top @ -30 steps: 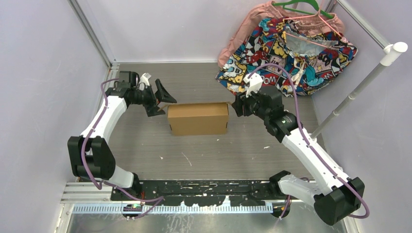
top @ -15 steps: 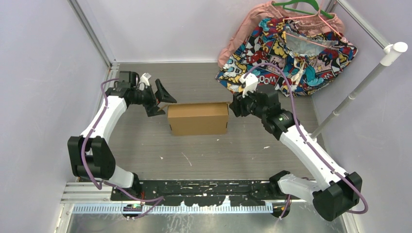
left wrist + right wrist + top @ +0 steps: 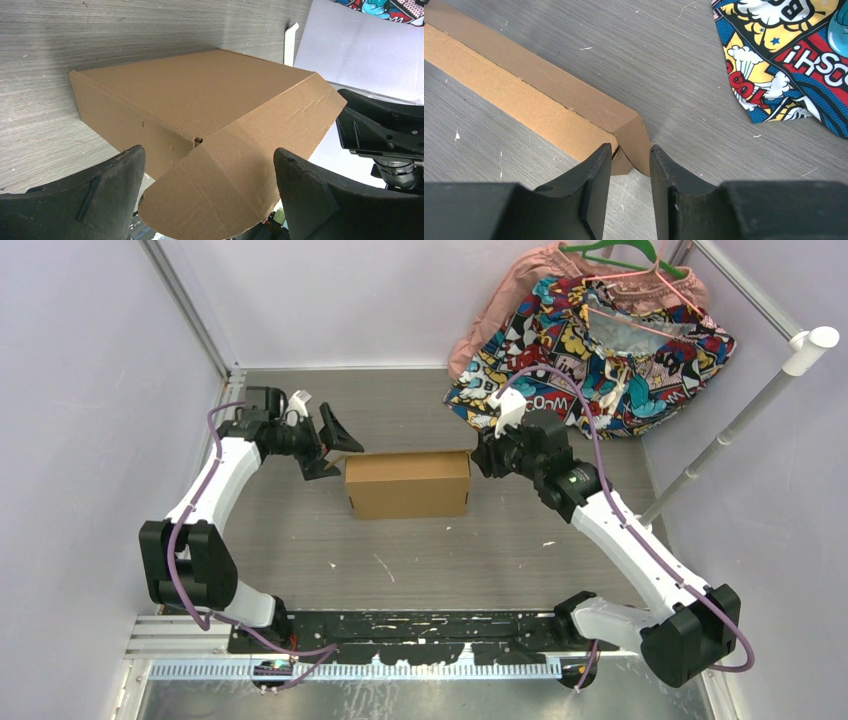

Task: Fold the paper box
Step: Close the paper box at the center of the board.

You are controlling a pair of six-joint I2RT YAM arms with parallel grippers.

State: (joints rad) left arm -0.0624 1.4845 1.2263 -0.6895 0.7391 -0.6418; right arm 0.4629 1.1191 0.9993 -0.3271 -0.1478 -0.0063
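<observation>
The paper box [image 3: 408,483] is a brown cardboard mailer, its end flaps still sticking out, lying in the middle of the table. My left gripper [image 3: 335,448] hovers at its left end, open wide. In the left wrist view a rounded end flap [image 3: 240,175] of the box [image 3: 190,95] sticks out between the spread fingers of the left gripper [image 3: 207,151], touching neither. My right gripper [image 3: 480,458] is at the box's right end. In the right wrist view its fingers [image 3: 596,170] stand close together, either side of the folded corner flap [image 3: 634,137] of the box [image 3: 539,100], with a gap still showing.
A comic-print cloth [image 3: 600,340] with a pink garment and green hanger lies at the back right, close behind the right gripper; its edge [image 3: 784,55] shows in the right wrist view. A white pole [image 3: 740,420] slants along the right side. Metal frame rails border the table.
The right gripper has moved slightly left and back, up to the box's right end, and its jaws have narrowed. The left arm and the box have not moved.
</observation>
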